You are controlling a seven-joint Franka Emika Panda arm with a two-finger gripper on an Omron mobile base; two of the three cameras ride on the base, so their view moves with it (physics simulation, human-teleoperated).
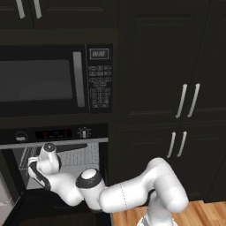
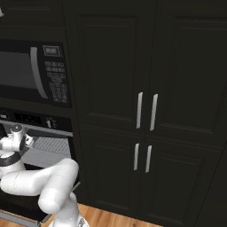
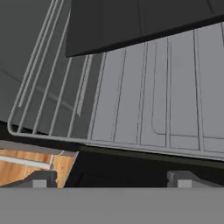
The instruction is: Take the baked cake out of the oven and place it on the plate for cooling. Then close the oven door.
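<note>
The oven (image 1: 57, 133) stands open under its control strip, and the oven door (image 1: 24, 211) hangs down at the lower left. My arm reaches into the cavity, and its hand (image 1: 45, 160) is just above the silver wire rack (image 1: 87, 155). In the hand view my gripper (image 3: 113, 180) is open, with nothing between its fingertips (image 3: 41, 179), and it sits at the front edge of the rack (image 3: 144, 105). A dark flat tray (image 3: 140, 22) lies further back on that rack. The baked cake and the plate are out of view.
A black microwave (image 1: 44, 79) with a keypad sits above the oven. Tall dark cabinets (image 1: 176, 97) with silver handles stand to the right. Wooden floor (image 3: 26, 168) shows beside the door's edge. The oven's side walls stand clear of the hand.
</note>
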